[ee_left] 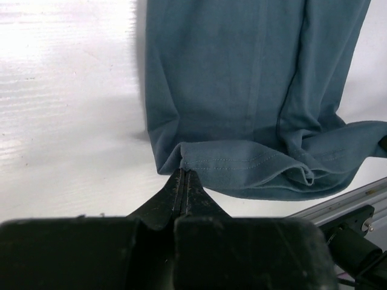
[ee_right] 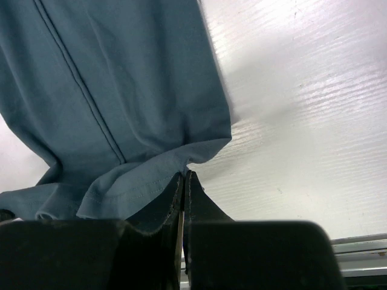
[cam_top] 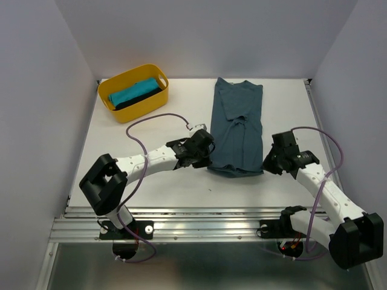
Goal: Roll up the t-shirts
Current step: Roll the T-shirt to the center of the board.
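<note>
**Top external view.** The left gripper point(cam_top: 208, 162) and the right gripper point(cam_top: 266, 168) sit at the two near corners of the slate-blue t-shirt point(cam_top: 237, 127), one at each end of its near edge. The shirt lies on the white table point(cam_top: 151, 181), right of centre, folded lengthwise into a narrow strip. Its long axis runs near to far, with the neck end toward the back wall and the hem end toward the arm bases, where the cloth is bunched into a low fold. The left arm reaches low from the near left, its forearm angled rightward. The right arm reaches from the near right, its forearm angled leftward and away. A yellow basket point(cam_top: 106, 103) at the far left holds a turquoise t-shirt point(cam_top: 130, 92) and a black t-shirt point(cam_top: 148, 96) side by side.

**Left wrist view.** The jaws of the left gripper point(ee_left: 183, 175) are pressed together with no gap. The tips meet the stitched hem corner of the slate-blue t-shirt point(ee_left: 254, 84), which appears pinched between them. The hem edge curls over toward the right. Bare table point(ee_left: 66, 121) lies to the left, and a metal rail point(ee_left: 338, 208) shows at lower right.

**Right wrist view.** The right gripper point(ee_right: 184, 178) is likewise fully closed, with the opposite hem corner of the slate-blue t-shirt point(ee_right: 109, 78) caught at its tips. The cloth extends up and to the left, and the table point(ee_right: 302, 121) is bare to the right.
</note>
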Motion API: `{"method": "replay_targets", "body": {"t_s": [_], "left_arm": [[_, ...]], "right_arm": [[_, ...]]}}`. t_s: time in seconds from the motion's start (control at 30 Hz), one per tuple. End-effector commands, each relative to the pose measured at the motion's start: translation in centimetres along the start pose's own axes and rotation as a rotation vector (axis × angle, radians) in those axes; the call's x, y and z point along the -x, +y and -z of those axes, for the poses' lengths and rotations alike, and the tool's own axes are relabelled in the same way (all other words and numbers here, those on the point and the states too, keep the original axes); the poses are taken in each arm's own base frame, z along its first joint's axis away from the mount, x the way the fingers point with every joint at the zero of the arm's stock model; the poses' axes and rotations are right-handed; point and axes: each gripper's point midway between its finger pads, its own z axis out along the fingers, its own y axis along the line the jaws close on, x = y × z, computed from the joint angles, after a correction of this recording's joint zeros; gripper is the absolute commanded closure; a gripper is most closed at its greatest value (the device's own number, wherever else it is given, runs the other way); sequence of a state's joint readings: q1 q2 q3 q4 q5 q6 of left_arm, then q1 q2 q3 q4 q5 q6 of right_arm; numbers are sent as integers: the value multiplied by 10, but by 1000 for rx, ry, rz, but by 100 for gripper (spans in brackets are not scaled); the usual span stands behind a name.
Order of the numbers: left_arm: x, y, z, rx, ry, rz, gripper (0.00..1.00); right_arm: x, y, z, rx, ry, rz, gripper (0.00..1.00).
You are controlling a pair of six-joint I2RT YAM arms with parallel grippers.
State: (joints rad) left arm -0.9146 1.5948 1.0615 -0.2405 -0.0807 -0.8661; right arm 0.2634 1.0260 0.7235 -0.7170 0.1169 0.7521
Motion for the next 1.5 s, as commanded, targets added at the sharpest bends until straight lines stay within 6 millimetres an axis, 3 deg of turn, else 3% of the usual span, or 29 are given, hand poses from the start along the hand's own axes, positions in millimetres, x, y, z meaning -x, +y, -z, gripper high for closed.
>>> {"method": "replay_targets", "body": {"t_s": [0.0,0.33,0.87,1.07,1.23,1.47], "left_arm": [[-4,-5,17,-27,14,-3,100],[-42,4,19,-1,100,-24,100],[-72,27,27,50,173,-26,100],[-83,36,20,65,198,-27,100],[-81,25,21,43,195,-24,100],[-57,1,29,19,141,-22,100]], "right_arm": [[-6,1,1,29,3,-2,99],[-22,-1,7,29,70,-49,99],[-33,-13,10,9,84,-65,99],[-37,-13,10,23,94,-56,99],[-37,-12,12,33,95,-49,99],[-30,-11,15,26,66,-56,99]]}}
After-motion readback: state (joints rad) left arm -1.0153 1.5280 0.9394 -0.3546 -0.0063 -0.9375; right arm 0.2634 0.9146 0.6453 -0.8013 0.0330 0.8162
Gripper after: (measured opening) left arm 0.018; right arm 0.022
